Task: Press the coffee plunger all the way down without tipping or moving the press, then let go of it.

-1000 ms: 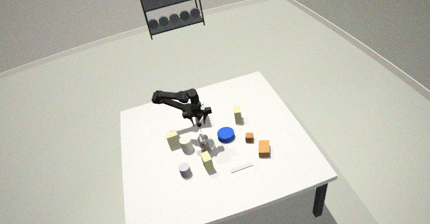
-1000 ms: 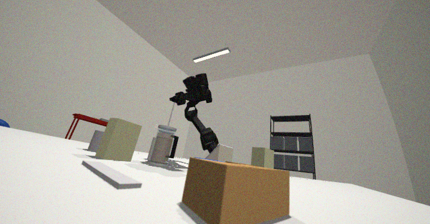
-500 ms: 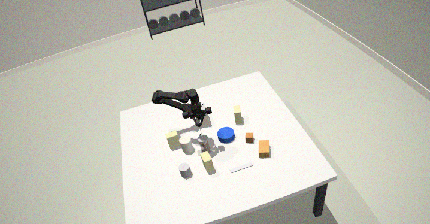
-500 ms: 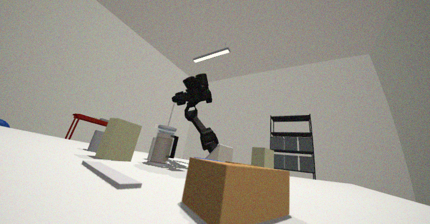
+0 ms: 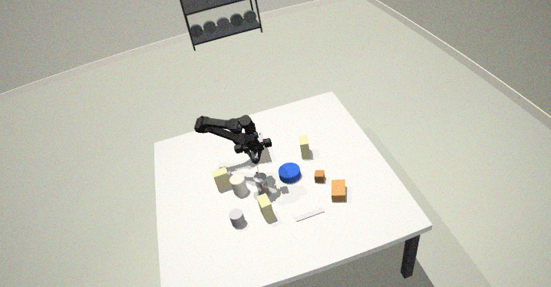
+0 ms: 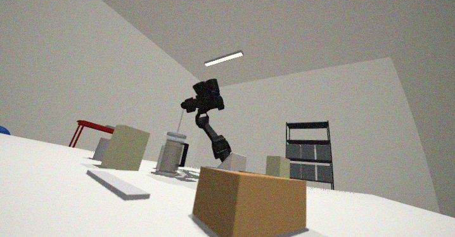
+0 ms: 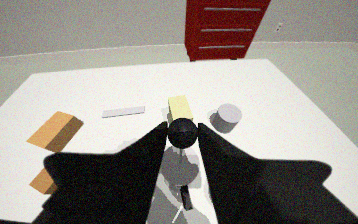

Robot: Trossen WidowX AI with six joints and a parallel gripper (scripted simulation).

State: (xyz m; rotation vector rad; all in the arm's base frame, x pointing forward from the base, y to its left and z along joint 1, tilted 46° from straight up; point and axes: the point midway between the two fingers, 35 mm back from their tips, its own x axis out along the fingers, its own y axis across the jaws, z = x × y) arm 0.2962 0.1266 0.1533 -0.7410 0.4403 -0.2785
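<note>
The coffee press (image 5: 260,183) (image 6: 170,154) stands upright on the white table (image 5: 200,246), a clear cylinder with a black handle. Its thin rod (image 6: 180,121) rises well above the lid, so the plunger is up. The round black knob (image 7: 182,133) tops the rod. My gripper (image 5: 255,160) (image 6: 184,105) (image 7: 182,126) is shut on the knob, one fingertip on each side of it, high above the press. In the wrist view the press shows only partly below the knob, between the fingers.
A cream cylinder (image 5: 239,186) and yellow block (image 5: 221,179) stand left of the press, another yellow block (image 5: 267,209) in front, a blue disc (image 5: 289,173) to its right. A grey cylinder (image 5: 237,219), flat bar (image 5: 309,215) and orange blocks (image 5: 319,176) (image 5: 338,190) lie farther out.
</note>
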